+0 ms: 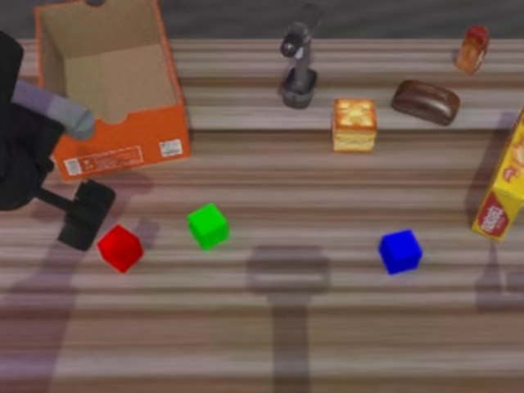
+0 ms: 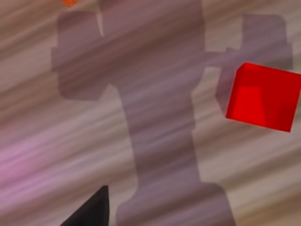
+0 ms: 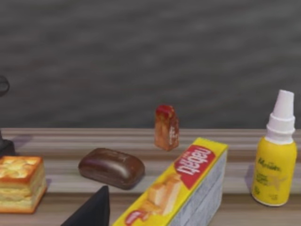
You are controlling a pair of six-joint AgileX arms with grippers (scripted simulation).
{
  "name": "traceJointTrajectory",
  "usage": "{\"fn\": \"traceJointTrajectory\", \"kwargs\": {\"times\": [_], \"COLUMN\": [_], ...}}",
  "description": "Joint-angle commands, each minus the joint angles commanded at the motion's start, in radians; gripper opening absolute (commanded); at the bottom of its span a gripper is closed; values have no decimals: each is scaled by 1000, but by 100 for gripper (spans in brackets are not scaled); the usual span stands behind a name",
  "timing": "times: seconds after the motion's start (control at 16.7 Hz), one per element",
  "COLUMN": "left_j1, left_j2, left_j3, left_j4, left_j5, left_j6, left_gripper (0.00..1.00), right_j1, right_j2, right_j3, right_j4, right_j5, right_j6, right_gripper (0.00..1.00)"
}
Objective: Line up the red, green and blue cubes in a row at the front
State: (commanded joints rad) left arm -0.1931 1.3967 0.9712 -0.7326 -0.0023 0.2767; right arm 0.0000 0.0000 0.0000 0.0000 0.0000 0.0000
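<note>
Two arms are mine to run, but only my left gripper (image 1: 82, 219) is at work: it hangs low over the worktop (image 1: 327, 344) at the left side, just beside the red cube (image 1: 120, 247), and I cannot tell from any view whether its jaws are released or clenched; only one dark fingertip (image 2: 91, 209) shows in the left wrist view, and nothing is held there. The red cube sits on the worktop just to the right of and a little to the front of those jaws, close to them but apart as far as I can judge, and in the left wrist view it lies off to one edge rather than centred. That offset is what my next move turns on, I think: the jaws must shift toward the cube before they can straddle it. A cube has no long axis, though its faces sit strongly turned against the worktop's stripes. Further out, the green cube (image 1: 208, 225) rests near the red one to its right, and the blue cube (image 1: 400, 250) is well apart on the right half, nearer my right arm, which stays out of the top view apart from its shadow. Roughly, all three already lie along one band toward the front. Behind them stand the orange carton (image 1: 123, 143), the patterned block (image 1: 354, 124) and the yellow box (image 1: 503, 188).
</note>
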Motion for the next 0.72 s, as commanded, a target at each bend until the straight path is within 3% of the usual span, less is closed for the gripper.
{"fn": "traceJointTrajectory", "kwargs": {"times": [0.36, 0.72], "left_j1": [-60, -77], "left_j2": [418, 539], "left_j3": [306, 405], "left_j4": [-217, -279], "left_j5": [2, 3], "left_j6": [84, 109], "left_gripper": [100, 100], "right_j1": [0, 0], "right_j2": [0, 0], "right_j3": [0, 0], "right_j4": [0, 0], "right_j5": [0, 0], "right_j6": [0, 0], "right_gripper": [100, 100]}}
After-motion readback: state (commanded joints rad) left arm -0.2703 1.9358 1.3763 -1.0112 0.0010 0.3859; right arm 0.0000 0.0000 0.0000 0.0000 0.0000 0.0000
